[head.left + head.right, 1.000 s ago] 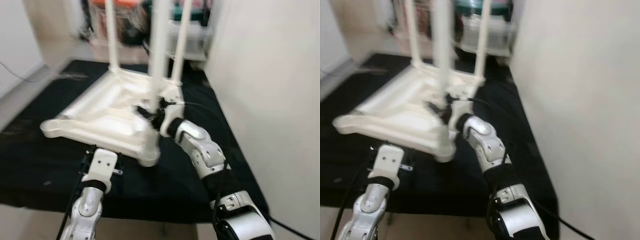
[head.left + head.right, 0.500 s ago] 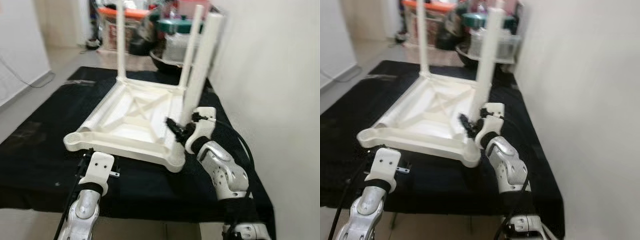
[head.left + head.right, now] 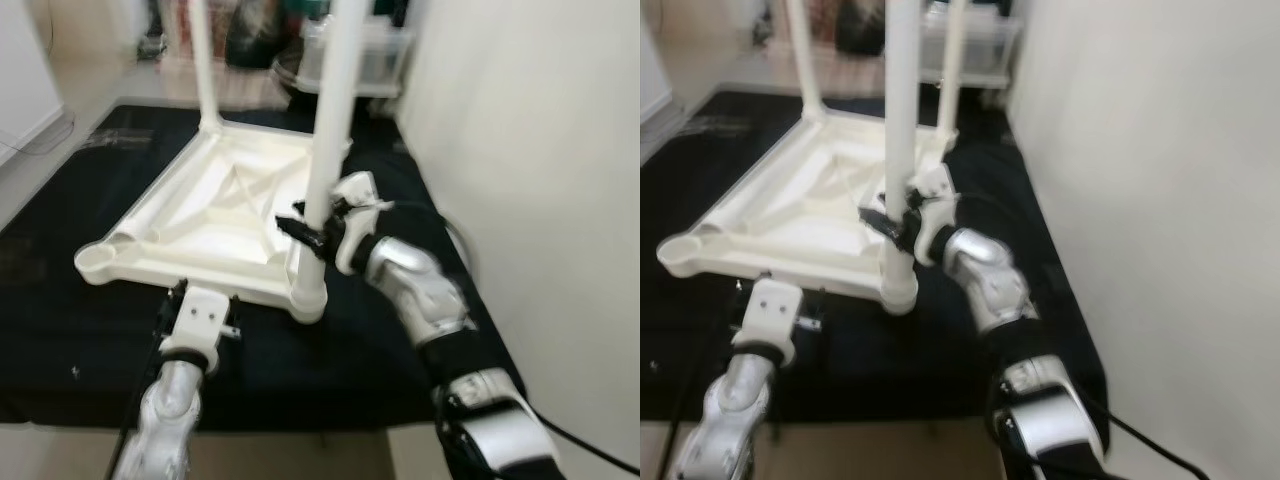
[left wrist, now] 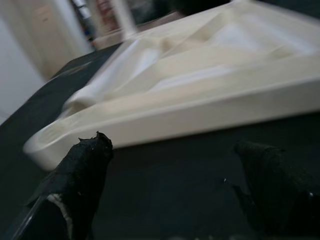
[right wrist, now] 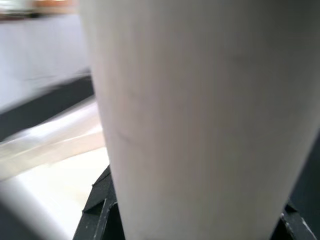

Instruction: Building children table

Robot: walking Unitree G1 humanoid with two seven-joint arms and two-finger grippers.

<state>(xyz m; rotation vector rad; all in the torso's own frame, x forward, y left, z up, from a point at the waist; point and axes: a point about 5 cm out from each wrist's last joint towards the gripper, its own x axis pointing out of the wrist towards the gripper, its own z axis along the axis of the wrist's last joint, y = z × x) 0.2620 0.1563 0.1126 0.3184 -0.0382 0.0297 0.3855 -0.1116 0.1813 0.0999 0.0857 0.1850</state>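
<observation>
While upside down on the black mat [image 3: 60, 300], lies as a white children's tabletop [image 3: 200, 215], underside facing up, ribs crossing in the recess. Stands upright in the near right corner socket [image 3: 308, 298]: a white leg [image 3: 330, 120], clamped low down by the right gripper [image 3: 310, 228], black fingers [image 3: 297, 231] closed around the tube just above the socket. Shows another leg [image 3: 203, 70] upright at the far left corner and an empty round socket [image 3: 98, 262] at the near left corner. Hovers just in front of the tabletop's near edge, over the mat: the left gripper [image 3: 200, 300]. Rises along the right side: a pale wall [image 3: 530, 150].

Seen from the right eye, repeats the same layout, adding a third leg [image 3: 952, 60] at the far right corner, with blurred storage boxes [image 3: 980, 40] behind.

Seen from the left wrist, shows two black fingertips [image 4: 85, 165] spread wide apart, holding nothing, pointed at the tabletop's near edge just beyond them.

Seen from the right wrist, shows the white tube close up, with black finger parts [image 5: 102, 210] hugging it on both sides.
</observation>
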